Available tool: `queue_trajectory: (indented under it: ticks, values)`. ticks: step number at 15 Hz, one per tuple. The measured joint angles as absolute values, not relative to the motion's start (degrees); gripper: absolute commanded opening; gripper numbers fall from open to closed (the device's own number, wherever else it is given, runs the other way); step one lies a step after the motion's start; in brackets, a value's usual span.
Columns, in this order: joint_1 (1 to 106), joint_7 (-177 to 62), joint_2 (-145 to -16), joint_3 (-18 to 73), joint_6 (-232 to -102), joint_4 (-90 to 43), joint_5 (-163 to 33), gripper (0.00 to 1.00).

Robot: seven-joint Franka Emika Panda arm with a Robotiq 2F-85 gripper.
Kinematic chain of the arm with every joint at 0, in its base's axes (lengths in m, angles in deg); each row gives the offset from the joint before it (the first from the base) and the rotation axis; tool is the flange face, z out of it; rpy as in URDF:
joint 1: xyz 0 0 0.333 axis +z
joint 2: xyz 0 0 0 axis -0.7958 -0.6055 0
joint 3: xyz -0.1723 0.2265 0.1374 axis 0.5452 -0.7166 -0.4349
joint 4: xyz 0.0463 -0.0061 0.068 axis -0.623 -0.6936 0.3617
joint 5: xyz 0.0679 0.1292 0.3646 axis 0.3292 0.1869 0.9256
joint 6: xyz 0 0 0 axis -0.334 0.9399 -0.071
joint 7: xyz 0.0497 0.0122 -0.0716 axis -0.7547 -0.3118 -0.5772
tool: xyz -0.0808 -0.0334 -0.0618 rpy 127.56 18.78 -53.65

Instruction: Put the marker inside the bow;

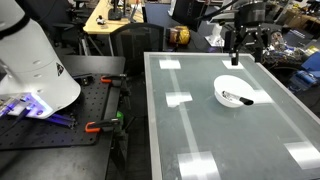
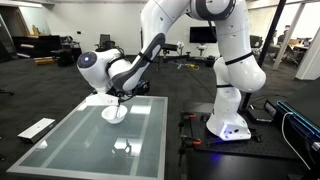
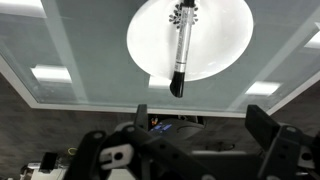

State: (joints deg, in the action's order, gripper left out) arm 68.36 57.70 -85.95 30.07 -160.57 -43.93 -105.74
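Observation:
A white bowl sits on the glass table. A black and white marker lies in it, its black end sticking over the rim. In the wrist view the bowl is at the top with the marker lying across it, cap end over the near rim. My gripper hangs above and behind the bowl, open and empty, with its fingers spread apart. In an exterior view the gripper is just above the bowl.
The glass table has a metal frame and reflects ceiling lights. A black bench with orange clamps stands beside it. The robot base is next to the table. Desks and chairs clutter the background.

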Motion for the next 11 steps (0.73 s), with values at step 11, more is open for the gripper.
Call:
queue_trajectory:
  ticks: [11]
  values:
    - [67.4, 62.8, -81.5, 26.2, -157.5, -46.6, -110.0, 1.00]
